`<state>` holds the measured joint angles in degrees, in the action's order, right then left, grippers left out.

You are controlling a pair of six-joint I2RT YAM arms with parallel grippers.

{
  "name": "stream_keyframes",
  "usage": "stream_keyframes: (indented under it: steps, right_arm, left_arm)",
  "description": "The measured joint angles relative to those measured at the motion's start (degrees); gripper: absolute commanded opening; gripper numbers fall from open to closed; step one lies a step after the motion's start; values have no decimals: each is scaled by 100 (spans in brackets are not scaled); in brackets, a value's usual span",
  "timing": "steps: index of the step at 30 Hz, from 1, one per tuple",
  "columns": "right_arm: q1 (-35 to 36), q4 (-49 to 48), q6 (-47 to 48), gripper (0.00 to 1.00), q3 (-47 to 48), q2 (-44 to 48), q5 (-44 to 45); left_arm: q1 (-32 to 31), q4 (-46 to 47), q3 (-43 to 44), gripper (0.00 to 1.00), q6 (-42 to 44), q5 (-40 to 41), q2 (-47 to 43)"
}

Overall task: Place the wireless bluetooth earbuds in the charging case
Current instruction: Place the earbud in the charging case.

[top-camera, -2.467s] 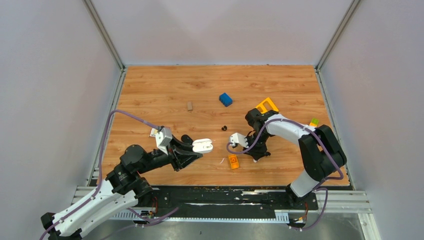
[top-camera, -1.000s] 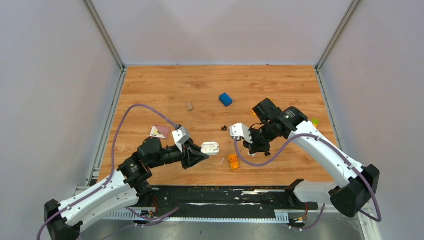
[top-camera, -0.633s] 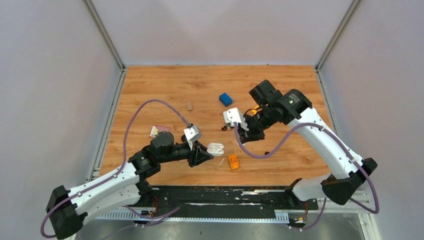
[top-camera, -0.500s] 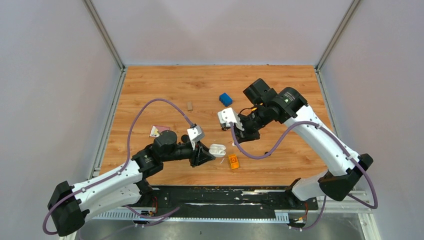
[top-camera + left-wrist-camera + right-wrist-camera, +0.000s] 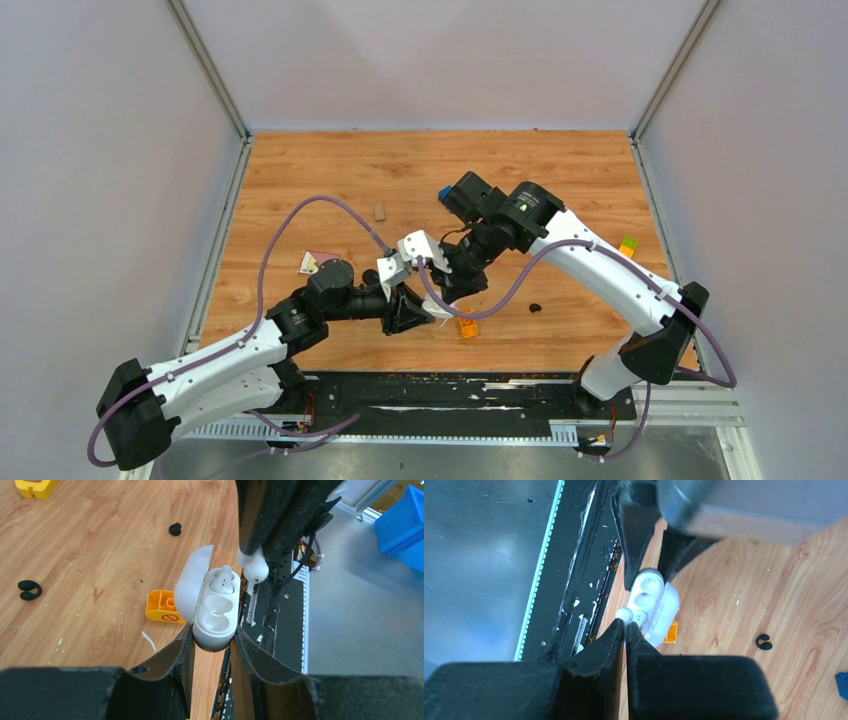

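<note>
Left gripper (image 5: 214,642): clenched on the narrow near end of the charging case, one finger on each side.
Charging case (image 5: 215,615): held in the left gripper near the front edge of the tabletop (image 5: 330,170), lid swung open to one side and the white inside facing the left wrist camera.
Seated earbud (image 5: 223,577): white, sitting in the case's far pocket; the near pocket is bare.
Right gripper (image 5: 625,627): pinching the second earbud between its fingertips, reaching in from the far side to meet the left gripper.
Held earbud (image 5: 254,569): white rounded end showing past the right gripper's fingertips, just beside the rim of the open case at its far end; I cannot tell whether it touches the case.
Orange block (image 5: 162,607): lying on the tabletop just beside the case, on its lid side.
Black C-shaped piece (image 5: 535,307): on the tabletop to the right of the orange block, apart from it.
Tan block (image 5: 379,211): farther back on the tabletop, left of the right arm.
Blue block (image 5: 444,193): farther back, partly hidden behind the right arm.
</note>
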<state>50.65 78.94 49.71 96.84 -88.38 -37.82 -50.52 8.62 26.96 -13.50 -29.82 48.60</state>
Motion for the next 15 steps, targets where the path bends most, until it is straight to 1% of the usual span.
stream_keyframes:
  steps: [6, 15]
  right_arm:
    - [321, -188, -168, 5, 7, 0, 146]
    - [378, -369, -223, 5, 4, 0, 247]
  left_arm:
    - [0, 4, 15, 0, -2, -122, 0]
    - [0, 63, 55, 0, -35, -188, -15]
